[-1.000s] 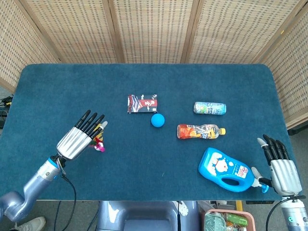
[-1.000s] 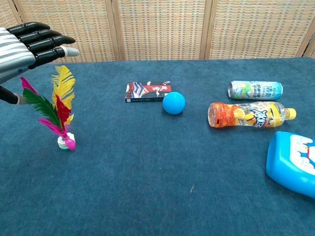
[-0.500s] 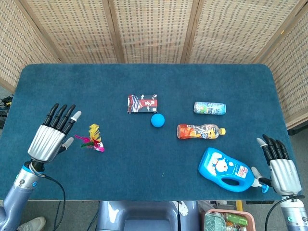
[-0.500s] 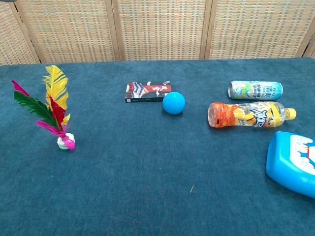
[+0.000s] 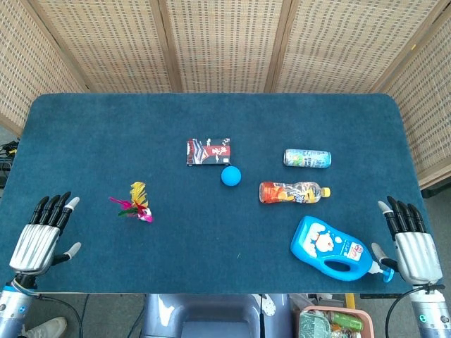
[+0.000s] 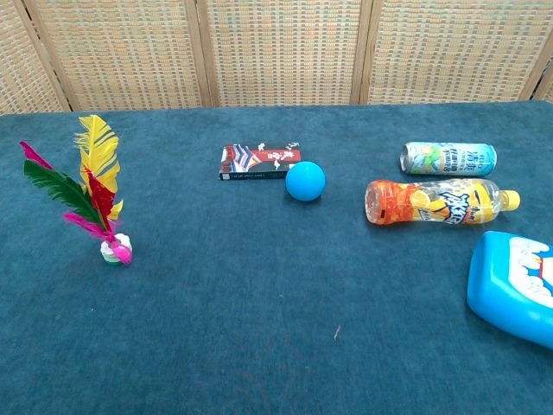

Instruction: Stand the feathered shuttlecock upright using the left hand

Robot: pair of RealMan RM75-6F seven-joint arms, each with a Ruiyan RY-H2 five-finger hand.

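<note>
The feathered shuttlecock stands upright on its white base on the blue cloth at the left, with yellow, green, red and pink feathers pointing up. Nothing touches it. My left hand hovers over the table's near left corner, fingers spread and empty, well to the left of the shuttlecock. At the near right corner my right hand also hovers, with its fingers apart and nothing in it. Neither hand shows in the chest view.
A small printed box and a blue ball lie mid-table. Right of them are a lying can, an orange drink bottle and a blue jug close to my right hand.
My left hand has drawn back from the shuttlecock toward the near left corner, leaving it standing on its own. The right hand has not moved.
</note>
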